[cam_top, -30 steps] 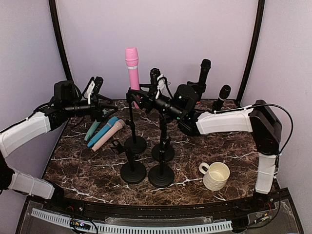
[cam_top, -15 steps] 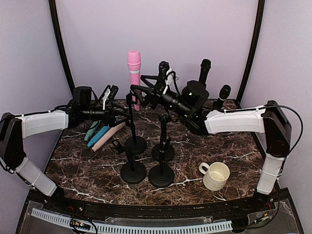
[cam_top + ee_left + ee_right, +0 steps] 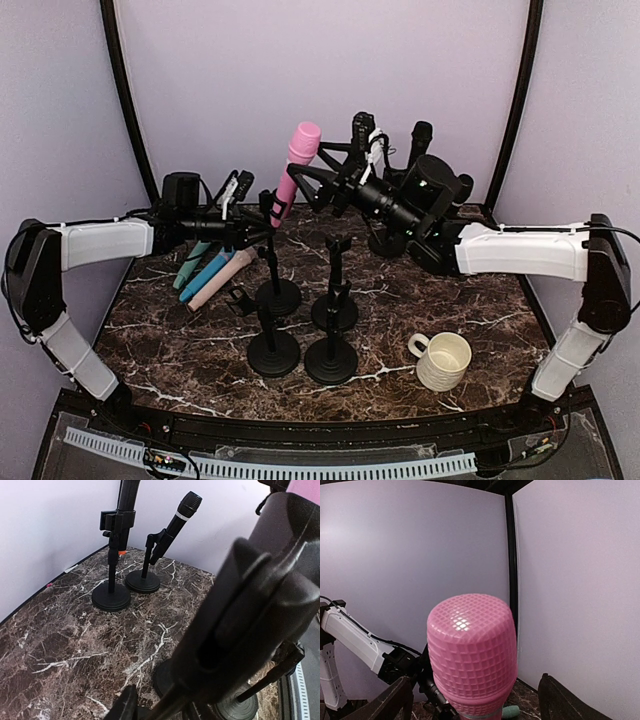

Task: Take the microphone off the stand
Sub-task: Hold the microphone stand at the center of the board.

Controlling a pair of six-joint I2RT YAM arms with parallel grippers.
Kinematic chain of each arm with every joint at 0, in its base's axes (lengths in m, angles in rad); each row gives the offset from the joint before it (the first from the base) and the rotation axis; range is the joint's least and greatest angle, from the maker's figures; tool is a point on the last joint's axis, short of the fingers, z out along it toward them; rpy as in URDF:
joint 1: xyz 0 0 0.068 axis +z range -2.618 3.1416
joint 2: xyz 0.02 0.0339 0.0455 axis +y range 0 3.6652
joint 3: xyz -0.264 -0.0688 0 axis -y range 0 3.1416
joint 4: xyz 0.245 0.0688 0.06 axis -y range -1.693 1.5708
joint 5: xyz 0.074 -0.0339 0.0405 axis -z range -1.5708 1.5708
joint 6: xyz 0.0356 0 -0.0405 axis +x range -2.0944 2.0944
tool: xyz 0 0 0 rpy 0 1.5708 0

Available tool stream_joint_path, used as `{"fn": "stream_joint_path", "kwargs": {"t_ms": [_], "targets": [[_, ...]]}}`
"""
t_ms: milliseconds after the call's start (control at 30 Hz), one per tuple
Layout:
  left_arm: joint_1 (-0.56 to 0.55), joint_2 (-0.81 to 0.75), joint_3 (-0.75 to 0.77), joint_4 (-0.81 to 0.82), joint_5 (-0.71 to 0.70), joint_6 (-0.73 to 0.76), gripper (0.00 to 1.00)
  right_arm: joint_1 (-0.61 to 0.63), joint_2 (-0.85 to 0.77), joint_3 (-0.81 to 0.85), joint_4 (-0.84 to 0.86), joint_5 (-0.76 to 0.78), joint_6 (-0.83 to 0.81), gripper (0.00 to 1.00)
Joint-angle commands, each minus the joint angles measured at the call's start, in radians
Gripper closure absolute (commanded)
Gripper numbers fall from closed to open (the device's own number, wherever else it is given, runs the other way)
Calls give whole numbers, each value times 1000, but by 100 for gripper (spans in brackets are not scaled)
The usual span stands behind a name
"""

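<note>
Above the rear middle of the marble table [image 3: 420,300], toward 12 o'clock in the top view, the pink microphone [image 3: 296,165] is held aloft at a tilt, its mesh head leaning toward 1 o'clock and its lower end pointing toward 7 o'clock. The right gripper [image 3: 302,184] is open around the microphone's body from the 3 o'clock side. In the right wrist view the pink head fills the centre, with a dark finger [image 3: 395,702] seen low on either side of it. The microphone's lower end lies just beside the clip at the top of the microphone stand [image 3: 270,262]; whether it is seated in the clip cannot be told. The left gripper [image 3: 256,224] is brought in from 9 o'clock and appears pinched on the stand's neck just under the clip. In the left wrist view that part is only seen as a large blurred dark shape. Three more black stands [image 3: 273,350] are grouped near the table's centre. A teal microphone [image 3: 188,270], a blue microphone [image 3: 208,272] and a peach microphone [image 3: 224,276] are laid side by side at 9 o'clock. A cream cup [image 3: 443,360] is placed upright at 5 o'clock. Two black microphones [image 3: 177,522] are kept on stands at the back toward 1 o'clock.
</note>
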Motion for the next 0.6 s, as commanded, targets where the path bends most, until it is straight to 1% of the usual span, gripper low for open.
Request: {"fn": "stream_joint_path", "kwargs": {"t_ms": [0, 133, 233, 367, 500, 567], "targets": [[-6, -2, 20, 21, 2, 24, 74, -3, -90, -44, -32, 44, -38, 12], [-16, -6, 7, 30, -3, 29, 81, -3, -133, -77, -62, 70, -55, 12], [-28, -4, 6, 24, -18, 35, 91, -2, -163, -101, -77, 88, -48, 13], [-45, -34, -25, 28, -91, 56, 100, -2, -207, -136, -92, 116, -37, 13], [-67, -88, -97, 86, -198, 71, 100, 2, -244, -187, -92, 136, -37, 13], [-88, -117, -145, 165, -282, 62, 100, 5, -257, -209, -89, 148, -34, 13]]}}
